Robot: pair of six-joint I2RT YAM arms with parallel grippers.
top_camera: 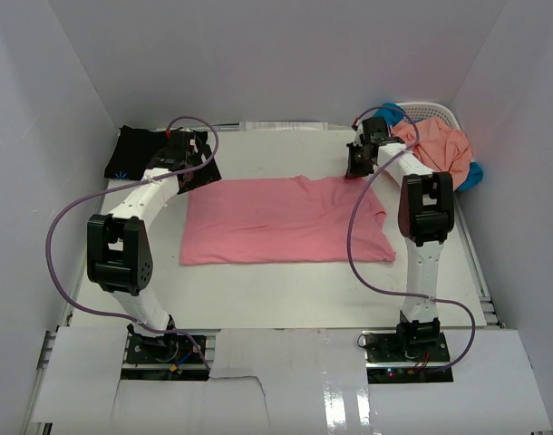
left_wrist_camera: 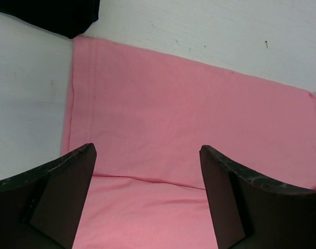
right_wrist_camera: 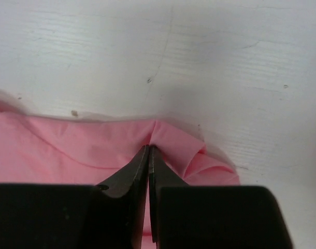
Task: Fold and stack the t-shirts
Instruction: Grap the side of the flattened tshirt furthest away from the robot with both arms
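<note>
Rose-pink t-shirt (top_camera: 286, 222) lies flat, long axis side to side; my right claw (right_wrist_camera: 148, 148) is pinched shut on its far right corner, left claw (left_wrist_camera: 147, 150) wide open, empty, above its far left.

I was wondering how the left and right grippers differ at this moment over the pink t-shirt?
The left gripper stands wide open with nothing between its jaws; the right gripper is shut, pinching a pucker of the pink t-shirt. The left gripper is at the shirt's far left corner, beside the black t-shirt; the right gripper is at its far right corner. Both are at the same shirt's far edge.
</note>
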